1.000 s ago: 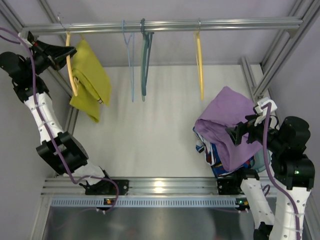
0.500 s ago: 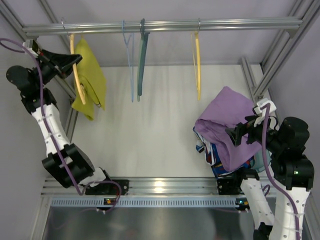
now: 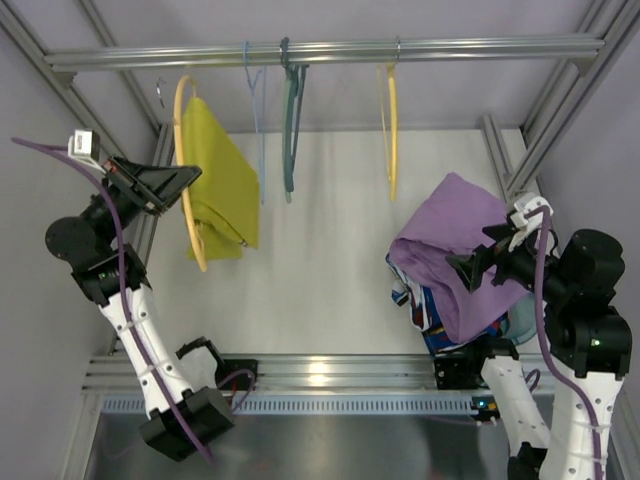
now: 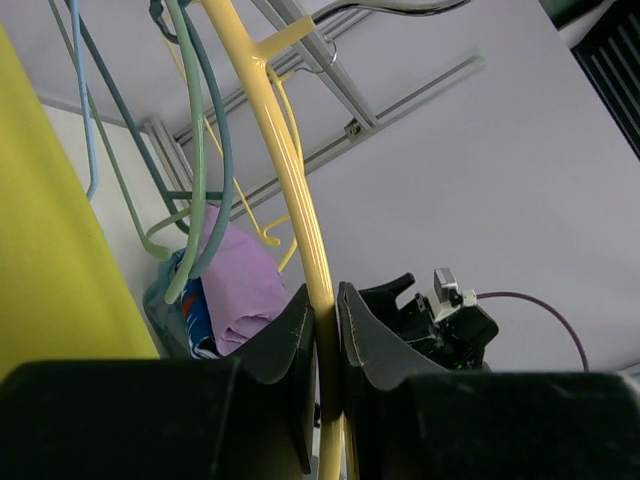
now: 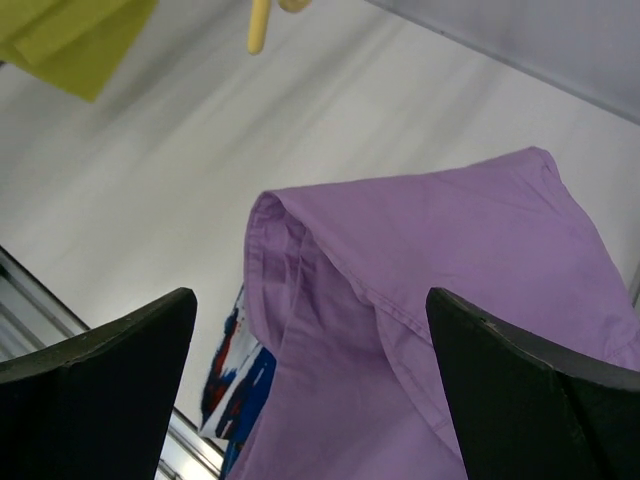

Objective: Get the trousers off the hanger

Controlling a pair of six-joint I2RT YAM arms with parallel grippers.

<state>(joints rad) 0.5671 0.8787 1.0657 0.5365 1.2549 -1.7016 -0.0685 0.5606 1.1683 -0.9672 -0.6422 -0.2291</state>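
Mustard-yellow trousers hang folded over the thin yellow hanger.

Trousers cut off left; hanger bottom hidden behind left end effector.

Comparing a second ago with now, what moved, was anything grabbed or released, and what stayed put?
The left gripper, shut on the hanger, has carried it and the trousers rightward and toward the arms; its hook now appears clear of the rail. Nothing was newly taken or let go. The right gripper stays open by the purple garment; the other hangers remain on the rail.
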